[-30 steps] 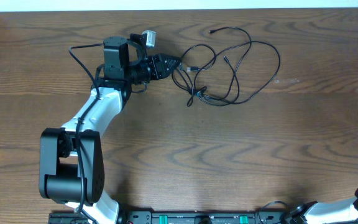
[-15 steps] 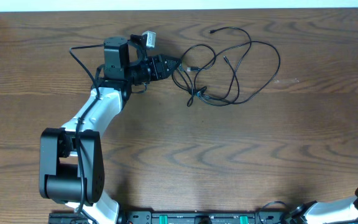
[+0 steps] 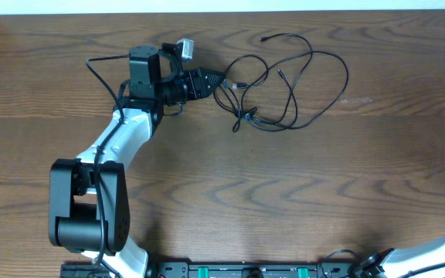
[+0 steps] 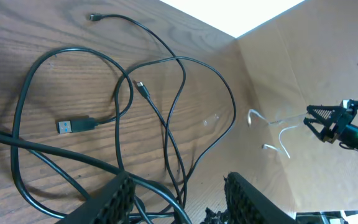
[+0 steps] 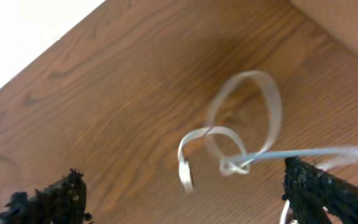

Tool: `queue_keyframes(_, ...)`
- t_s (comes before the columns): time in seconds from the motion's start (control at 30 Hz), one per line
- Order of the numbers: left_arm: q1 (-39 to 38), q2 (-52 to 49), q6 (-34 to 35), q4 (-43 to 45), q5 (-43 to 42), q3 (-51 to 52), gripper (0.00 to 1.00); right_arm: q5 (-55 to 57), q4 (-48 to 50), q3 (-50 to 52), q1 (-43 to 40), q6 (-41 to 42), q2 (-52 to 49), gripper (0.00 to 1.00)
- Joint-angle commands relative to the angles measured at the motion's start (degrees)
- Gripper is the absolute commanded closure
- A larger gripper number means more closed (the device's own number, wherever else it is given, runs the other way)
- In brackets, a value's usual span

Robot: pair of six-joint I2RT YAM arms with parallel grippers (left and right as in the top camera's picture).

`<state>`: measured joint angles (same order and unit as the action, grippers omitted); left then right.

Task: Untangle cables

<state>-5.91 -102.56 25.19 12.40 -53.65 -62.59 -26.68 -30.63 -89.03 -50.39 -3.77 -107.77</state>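
**(a) Left wrist view.** Nearest the lens, the left gripper (image 4: 179,200) has its two black ribbed fingers (image 4: 114,200) apart, unclenched. Strands of the thin black plug-ended cables (image 4: 14,142) pass through the gap; whether any strand touches a finger cannot be told. Beyond the fingers the black cables spread in overlapping loops on the brown wood-grain table (image 4: 30,31), with a flat USB plug (image 4: 73,125) lying inside one loop.

**(b) Right wrist view.** The right gripper (image 5: 182,177) has its rough black fingers (image 5: 48,199) spread wide, released. Between and beyond them the short white cable (image 5: 276,118) appears blurred in a loose coil over the wood. One strand runs toward the finger at the picture's right; contact cannot be told.

**(c) Overhead view.** The white cable shows at the table's right edge, well apart from the black tangle just beside the left gripper.
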Motion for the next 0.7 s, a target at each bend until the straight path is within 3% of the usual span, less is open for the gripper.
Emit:
queue_keyframes(0.0,-0.3,1.5,-1.2,0.0,0.3,-0.7,0.52,-2.6,0.0,-0.4,0.2,-0.1,0.7,0.01)
queue_keyframes(0.2,-0.3,1.5,-1.2,0.1,0.3,-0.7,0.52,-3.7,-1.9,-0.4,0.2,-0.1,0.8,0.01)
queue_keyframes(0.33,-0.3,1.5,-1.1,0.1,0.3,-0.7,0.51,-2.2,-8.0,-0.4,0.2,6.0,0.8,0.01)
queue_keyframes(0.47,-0.3,1.5,-1.1,0.1,0.3,-0.7,0.52,-6.3,-14.1,-0.4,1.2,6.7,0.8,0.01)
queue_keyframes(0.67,-0.3,1.5,-0.4,0.2,0.3,-0.7,0.51,-17.6,-21.0,-0.4,7.6,-1.3,0.8,0.01)
